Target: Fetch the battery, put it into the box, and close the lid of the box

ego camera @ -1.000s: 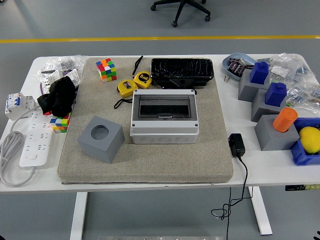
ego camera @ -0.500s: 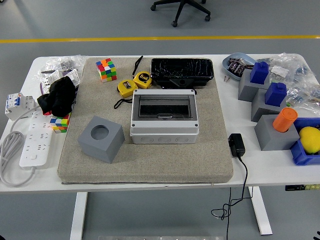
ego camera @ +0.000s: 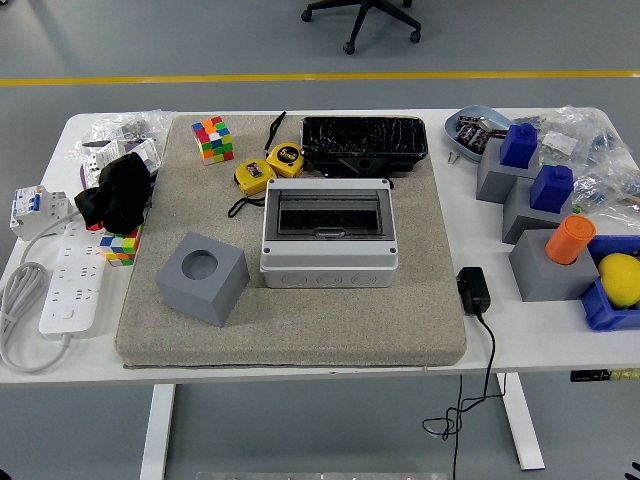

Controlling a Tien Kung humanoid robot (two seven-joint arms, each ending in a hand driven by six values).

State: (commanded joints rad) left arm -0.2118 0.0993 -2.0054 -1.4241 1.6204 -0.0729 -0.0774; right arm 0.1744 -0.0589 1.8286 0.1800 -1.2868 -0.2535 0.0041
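Head view over the white table (ego camera: 300, 362): neither robot hand is in frame, so their state cannot be told. On the beige mat (ego camera: 300, 320), a grey cube (ego camera: 202, 277) sits just left of the lidded grey box (ego camera: 328, 232), its lid down. Behind the box lie two yellow tape measures (ego camera: 268, 167) and a black tray (ego camera: 364, 143). No battery can be made out.

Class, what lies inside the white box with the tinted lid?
The white box has its tinted lid shut; only a dark interior shows through. Contents cannot be made out.
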